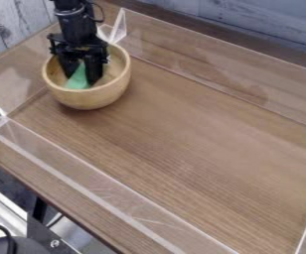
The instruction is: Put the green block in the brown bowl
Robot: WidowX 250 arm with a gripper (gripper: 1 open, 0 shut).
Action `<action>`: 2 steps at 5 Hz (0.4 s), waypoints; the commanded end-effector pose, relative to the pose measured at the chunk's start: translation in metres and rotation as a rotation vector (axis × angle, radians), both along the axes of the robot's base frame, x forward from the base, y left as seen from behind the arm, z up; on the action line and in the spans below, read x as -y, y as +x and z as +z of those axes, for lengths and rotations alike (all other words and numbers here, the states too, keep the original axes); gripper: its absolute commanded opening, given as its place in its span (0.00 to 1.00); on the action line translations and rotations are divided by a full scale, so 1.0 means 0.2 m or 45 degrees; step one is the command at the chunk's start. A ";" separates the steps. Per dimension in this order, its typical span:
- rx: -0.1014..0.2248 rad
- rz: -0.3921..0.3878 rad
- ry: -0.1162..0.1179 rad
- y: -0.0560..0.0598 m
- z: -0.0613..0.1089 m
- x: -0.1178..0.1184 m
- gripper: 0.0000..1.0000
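Tool [80, 62] inside the brown bowl [86, 91], fingers clamped on the green block [76, 78].

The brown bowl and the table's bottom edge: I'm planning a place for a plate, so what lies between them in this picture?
In the camera view, bare wood and a clear plastic wall show between the bowl and the bottom edge.

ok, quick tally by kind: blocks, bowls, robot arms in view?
Blocks: 1, the green block in the bowl
Bowls: 1, the brown bowl
Robot arms: 1, the black arm over the bowl
Total: 3
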State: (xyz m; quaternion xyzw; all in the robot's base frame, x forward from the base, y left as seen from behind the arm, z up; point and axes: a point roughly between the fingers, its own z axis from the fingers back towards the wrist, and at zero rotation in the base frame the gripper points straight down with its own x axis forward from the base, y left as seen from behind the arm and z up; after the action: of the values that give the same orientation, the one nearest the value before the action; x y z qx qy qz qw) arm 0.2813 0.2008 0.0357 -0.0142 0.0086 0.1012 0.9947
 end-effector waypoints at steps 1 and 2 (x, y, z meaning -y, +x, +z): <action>0.043 0.027 0.055 0.02 0.04 -0.09 0.00; 0.038 0.030 0.052 0.02 0.03 -0.09 0.00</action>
State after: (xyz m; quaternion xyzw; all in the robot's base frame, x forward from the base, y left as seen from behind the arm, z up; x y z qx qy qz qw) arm 0.2819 0.2022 0.0331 -0.0148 0.0109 0.1038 0.9944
